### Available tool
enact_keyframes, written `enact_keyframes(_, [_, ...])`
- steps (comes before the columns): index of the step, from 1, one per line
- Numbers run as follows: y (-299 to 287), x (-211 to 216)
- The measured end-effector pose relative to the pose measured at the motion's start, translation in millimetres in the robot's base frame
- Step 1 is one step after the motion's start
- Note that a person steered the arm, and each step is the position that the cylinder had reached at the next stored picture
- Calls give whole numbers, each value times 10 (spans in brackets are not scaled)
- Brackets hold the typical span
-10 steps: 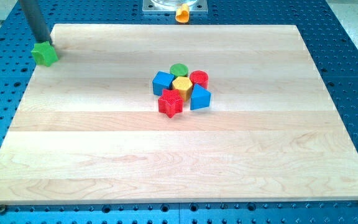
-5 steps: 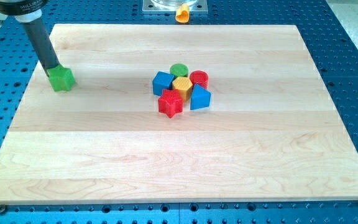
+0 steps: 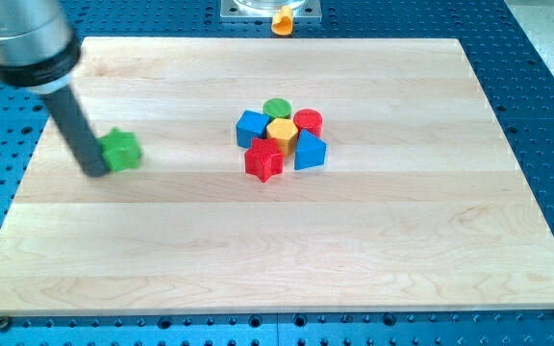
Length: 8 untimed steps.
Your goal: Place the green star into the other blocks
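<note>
Resting on the wooden bench (image 3: 258, 240), my tip (image 3: 95, 173) touches the green star (image 3: 120, 151) from the star's left, toward the bench's left edge. This arm carries no gripper, only the dark rod, so nothing is grasped. The green star sits well apart from the other blocks, which huddle near the bench's middle: a green cylinder (image 3: 277, 108), a red cylinder (image 3: 308, 121), a blue cube (image 3: 251, 127), a yellow hexagon (image 3: 281, 132), a blue triangle (image 3: 310, 152) and a red star (image 3: 264, 160).
</note>
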<state>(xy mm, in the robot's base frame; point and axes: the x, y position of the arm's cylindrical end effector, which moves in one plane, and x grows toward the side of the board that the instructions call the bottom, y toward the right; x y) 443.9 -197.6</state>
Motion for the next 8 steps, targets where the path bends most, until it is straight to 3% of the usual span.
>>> enact_keyframes(2, [-229,-337])
enact_keyframes(4, [382,-241])
enact_keyframes(5, [-56,-152])
enact_keyframes(8, [1280,-56])
